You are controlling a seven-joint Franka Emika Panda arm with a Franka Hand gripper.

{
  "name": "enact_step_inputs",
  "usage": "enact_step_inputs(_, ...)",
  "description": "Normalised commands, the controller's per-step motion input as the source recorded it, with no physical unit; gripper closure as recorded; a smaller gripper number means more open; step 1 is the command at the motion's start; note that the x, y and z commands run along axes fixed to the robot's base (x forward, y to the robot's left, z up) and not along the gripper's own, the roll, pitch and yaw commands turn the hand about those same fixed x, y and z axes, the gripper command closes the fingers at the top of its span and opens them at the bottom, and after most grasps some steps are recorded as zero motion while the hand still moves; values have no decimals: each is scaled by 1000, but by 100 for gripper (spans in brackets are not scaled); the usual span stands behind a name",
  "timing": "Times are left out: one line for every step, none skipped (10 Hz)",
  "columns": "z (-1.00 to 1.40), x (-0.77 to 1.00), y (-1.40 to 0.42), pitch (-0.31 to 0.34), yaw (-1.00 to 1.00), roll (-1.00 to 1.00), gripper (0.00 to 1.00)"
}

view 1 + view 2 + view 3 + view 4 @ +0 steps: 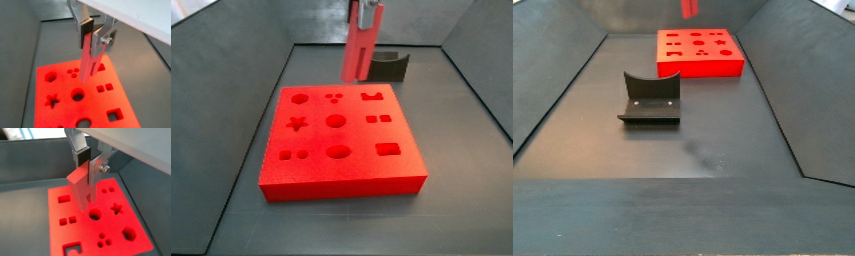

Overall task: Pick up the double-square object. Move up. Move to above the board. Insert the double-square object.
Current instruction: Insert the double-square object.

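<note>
While the fixture (649, 98) stands apart on the dark bench (714, 140), the claw (91, 34) hangs above the board (338, 140), clamped on the top of the double-square object (87, 64), which hangs upright over the board's far cutouts without touching them.

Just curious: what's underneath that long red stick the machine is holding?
The double-square object, clamped in the gripper, hangs above the board and its cutouts. The stick hides the patch directly below it.
</note>
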Motion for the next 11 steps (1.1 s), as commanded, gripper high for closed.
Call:
enact_step_inputs(-200,211,0,0,-926,-96,100)
enact_step_inputs(-200,214,0,0,-926,-96,100)
enact_step_inputs(-194,214,0,0,-926,-96,100)
enact_step_inputs(-197,214,0,0,-926,-96,100)
enact_step_inputs(-197,217,0,0,-926,-104,100)
enact_step_inputs(-191,220,0,0,-926,-101,100)
enact_step_inputs(-163,354,57,0,-811,-89,100)
enact_step_inputs(0,-186,-23,-144,340,0,100)
enact_step_inputs(0,-86,0,0,0,0,100)
enact_step_inputs(-86,-89,-40,-451,0,-60,100)
enact_step_inputs(-40,-43,-63,-500,-26,-17,100)
